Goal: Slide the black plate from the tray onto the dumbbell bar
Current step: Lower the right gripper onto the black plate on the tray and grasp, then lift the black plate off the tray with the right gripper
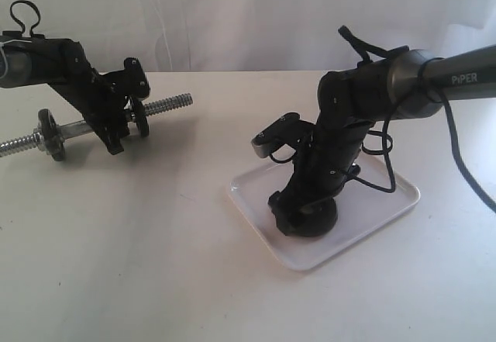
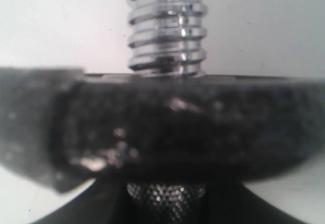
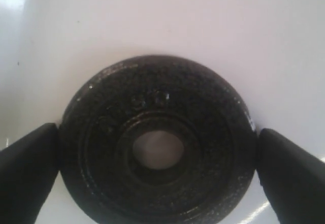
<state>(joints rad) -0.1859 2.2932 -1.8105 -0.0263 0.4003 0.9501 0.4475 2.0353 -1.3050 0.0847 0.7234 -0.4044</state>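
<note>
Bench [image 1: 116, 280]: white; carries the tray [image 1: 252, 198] on the right side of the exterior view.
Tray: white, shallow, low-rimmed; lies flat on the bench, one corner toward the camera.
Black plate [image 3: 157, 99]: lies flat inside the tray, centre hole and raised ring facing up; sits between the fingers [image 3: 28, 173] of the right jaws; largely hidden under the right arm [image 1: 372, 86] in the exterior view.
Right jaws: spread wide, pointing down into the tray, one finger on each side of the black plate, just beside its rim; contact cannot be told.
Left jaws: pinch the dumbbell bar [image 1: 77, 130] at its middle, between two discs [image 1: 51, 135].
Dumbbell bar: chrome; held tilted, well apart from the tray, on the left side of the exterior view; one threaded end [image 1: 169, 105] bare, pointing toward the tray side.
Discs: black, on the bar either side of the left jaws; rim of one fills the left wrist view, thread showing beyond it.
</note>
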